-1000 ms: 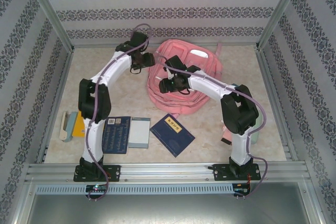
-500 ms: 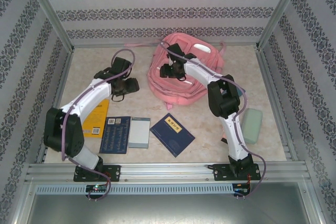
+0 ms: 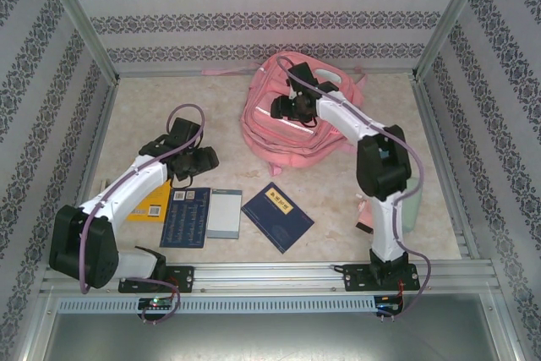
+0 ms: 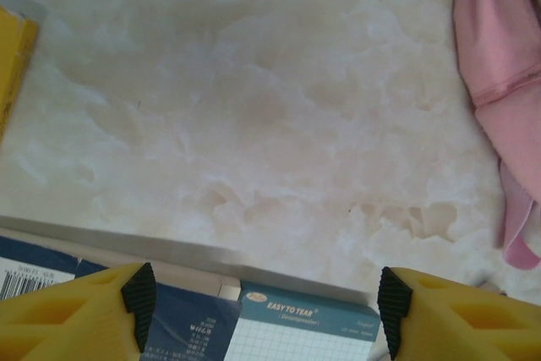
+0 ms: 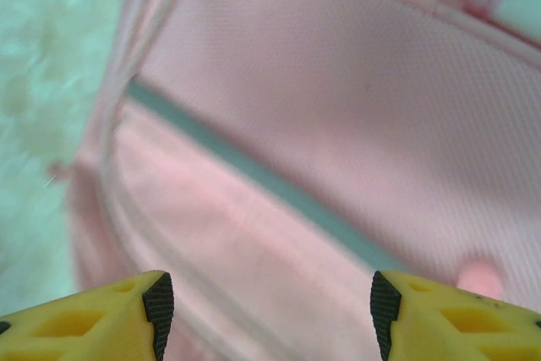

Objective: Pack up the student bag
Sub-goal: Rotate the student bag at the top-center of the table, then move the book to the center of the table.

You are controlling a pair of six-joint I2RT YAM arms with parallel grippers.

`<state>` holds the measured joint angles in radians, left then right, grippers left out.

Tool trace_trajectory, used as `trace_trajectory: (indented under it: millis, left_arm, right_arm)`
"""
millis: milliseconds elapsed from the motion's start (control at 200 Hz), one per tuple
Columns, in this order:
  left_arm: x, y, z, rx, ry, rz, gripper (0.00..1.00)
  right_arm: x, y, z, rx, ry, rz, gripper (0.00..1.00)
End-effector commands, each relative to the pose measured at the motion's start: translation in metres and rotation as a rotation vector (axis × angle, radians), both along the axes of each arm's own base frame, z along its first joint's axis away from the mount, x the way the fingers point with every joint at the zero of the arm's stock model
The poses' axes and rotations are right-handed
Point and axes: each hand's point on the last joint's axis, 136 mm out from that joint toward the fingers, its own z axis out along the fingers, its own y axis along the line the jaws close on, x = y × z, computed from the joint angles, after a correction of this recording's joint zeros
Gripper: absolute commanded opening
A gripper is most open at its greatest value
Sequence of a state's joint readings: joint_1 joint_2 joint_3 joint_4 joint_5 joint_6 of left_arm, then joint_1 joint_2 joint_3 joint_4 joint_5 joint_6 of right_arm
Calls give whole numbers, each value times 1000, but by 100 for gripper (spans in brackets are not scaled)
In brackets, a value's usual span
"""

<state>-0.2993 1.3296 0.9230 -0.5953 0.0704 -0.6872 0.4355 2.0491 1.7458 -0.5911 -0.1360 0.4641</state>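
Observation:
The student bag [image 3: 292,137] is a large pink backpack lying at the back middle of the table. My right gripper [image 3: 286,107] hovers over its upper part, open, nothing between the fingers. In the right wrist view the open right gripper [image 5: 264,310] faces pink fabric of the bag [image 5: 355,99] crossed by a pale grey-green stripe [image 5: 279,188]. My left gripper [image 3: 193,163] is open to the bag's left, just behind the books. In the left wrist view the open left gripper [image 4: 266,302] stands over a grid notepad [image 4: 296,331] and a dark blue book [image 4: 182,327], holding nothing; the bag's edge [image 4: 499,57] is at the right.
Along the near side lie a yellow book [image 3: 154,202], the dark blue book [image 3: 188,217], the grid notepad [image 3: 225,213] and a blue book [image 3: 277,216]. A pale green case [image 3: 412,209] lies by the right arm. Metal frame rails border the table.
My left arm has swung back from beside the bag to the books. My right gripper has moved up the bag, which now lies farther back. Both jaws have widened.

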Motion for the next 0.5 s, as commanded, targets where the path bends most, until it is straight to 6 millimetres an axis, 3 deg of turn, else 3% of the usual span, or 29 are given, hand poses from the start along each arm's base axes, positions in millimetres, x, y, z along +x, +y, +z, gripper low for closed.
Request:
trace_trajectory:
  millis: [0,120,225,400,495]
  left_arm:
    - [-10,4,0,2,-10,24,69]
    - [-32,23,-8,83,42,58,63]
    - [-64,32,-24,80,112,96,57]
    - [-114,38,-57,30,231,179,42]
    - [-119,36,-73,2,235,196,38]
  right_arm:
    - [-41,10,15,-24,-37,87,65]
    - [-85,26,4,-21,-15,159,64]
    - [-111,37,-5,-37,-9,188,64]
    - [-133,59,-15,-11,2,218,64]
    - [-138,72,-13,-5,0,240,64]
